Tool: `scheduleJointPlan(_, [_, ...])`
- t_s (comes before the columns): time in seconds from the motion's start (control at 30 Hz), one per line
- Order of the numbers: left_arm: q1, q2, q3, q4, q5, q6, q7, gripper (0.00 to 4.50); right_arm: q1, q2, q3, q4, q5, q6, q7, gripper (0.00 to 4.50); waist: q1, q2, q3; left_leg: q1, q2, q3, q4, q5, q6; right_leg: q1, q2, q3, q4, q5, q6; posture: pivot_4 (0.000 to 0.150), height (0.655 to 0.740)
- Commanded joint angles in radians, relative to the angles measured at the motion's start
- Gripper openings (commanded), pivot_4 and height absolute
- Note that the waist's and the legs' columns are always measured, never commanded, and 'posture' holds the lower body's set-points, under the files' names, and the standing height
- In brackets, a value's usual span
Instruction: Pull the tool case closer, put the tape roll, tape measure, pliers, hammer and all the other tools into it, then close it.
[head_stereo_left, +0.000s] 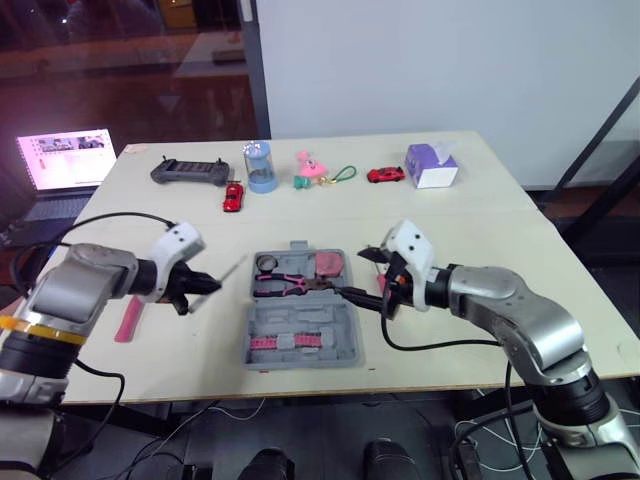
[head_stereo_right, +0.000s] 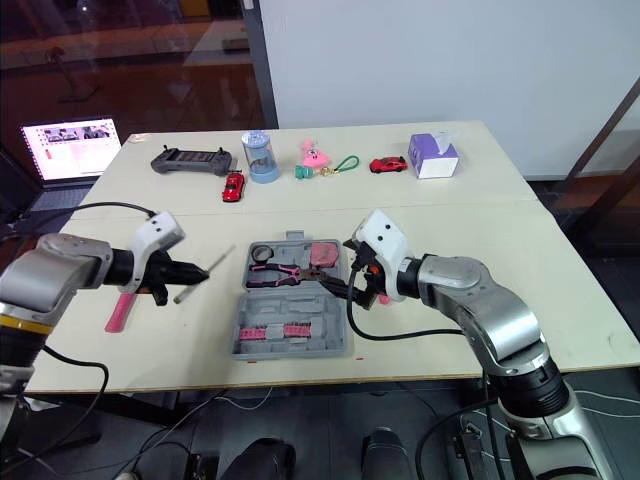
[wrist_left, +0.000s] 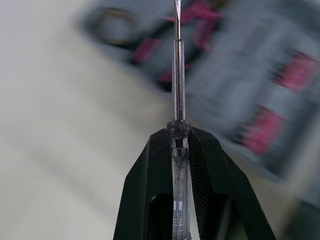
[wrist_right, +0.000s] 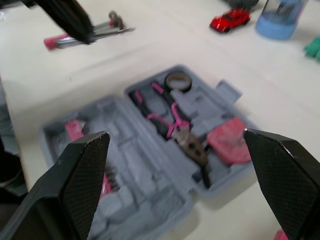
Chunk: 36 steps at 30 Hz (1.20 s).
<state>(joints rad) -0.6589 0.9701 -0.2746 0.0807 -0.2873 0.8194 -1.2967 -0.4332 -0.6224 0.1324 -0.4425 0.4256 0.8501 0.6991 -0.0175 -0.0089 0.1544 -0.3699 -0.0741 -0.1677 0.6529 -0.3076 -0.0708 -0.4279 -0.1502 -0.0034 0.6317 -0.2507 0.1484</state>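
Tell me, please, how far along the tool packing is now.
Done: the tool case sits open, holding the tape roll, pliers and a pink tape measure. In hand: the left gripper grips a screwdriver; the right gripper hovers open beside the case. Left: a pink-handled tool and another pink item on the table, then closing the case.

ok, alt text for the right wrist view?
An open grey tool case lies on the table, framed by the wide-open right tool; inside it are pliers, a black tape roll and a pink tape measure. Beyond the case, the left tool grips a screwdriver.
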Motion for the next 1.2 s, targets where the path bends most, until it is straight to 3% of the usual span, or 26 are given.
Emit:
scheduleJointPlan(0.03, [-0.112, 0.006, -0.109, 0.049, 0.061, -0.048, -0.145, 0.03, 0.005, -0.025, -0.006, -0.031, -0.006, -0.043, 0.027, 4.50, -0.001, 0.000, 0.000, 0.000, 0.000, 0.000, 0.000, 0.000, 0.000, 0.000, 0.000, 0.000, 0.000, 0.000, 0.000, 0.150, 0.7400])
scheduleJointPlan(0.17, [-0.208, -0.065, -0.254, 0.156, 0.194, -0.184, -0.213, 0.03, 0.012, -0.036, 0.017, -0.029, -0.018, -0.055, 0.039, 4.50, -0.003, 0.000, 0.000, 0.000, 0.000, 0.000, 0.000, 0.000, 0.000, 0.000, 0.000, 0.000, 0.000, 0.000, 0.000, 0.150, 0.7400])
scheduleJointPlan(0.33, [-0.279, -0.169, -0.321, 0.253, 0.297, -0.268, -0.220, 0.03, 0.016, -0.038, 0.030, -0.031, -0.027, -0.061, 0.049, 4.50, -0.006, -0.001, 0.001, -0.002, 0.000, 0.000, 0.002, 0.000, 0.000, 0.000, 0.000, -0.001, 0.000, 0.000, 0.000, 0.150, 0.7400])
scheduleJointPlan(0.57, [-0.395, -0.346, -0.385, 0.455, 0.454, -0.397, -0.141, 0.03, 0.018, -0.043, 0.037, -0.030, -0.034, -0.067, 0.062, 4.50, 0.000, -0.003, 0.002, -0.005, -0.001, -0.001, 0.010, -0.001, 0.003, 0.001, 0.000, -0.002, 0.000, 0.001, 0.003, 0.150, 0.7400])
scheduleJointPlan(1.2, [-0.407, -0.460, -0.415, 0.506, 0.627, -0.478, -0.148, 0.03, 0.037, -0.024, 0.020, -0.088, -0.010, -0.012, 0.010, 4.50, -0.003, -0.003, 0.003, -0.005, -0.001, -0.001, 0.011, -0.002, 0.003, 0.001, 0.000, -0.002, 0.000, 0.002, 0.004, 0.150, 0.7400])
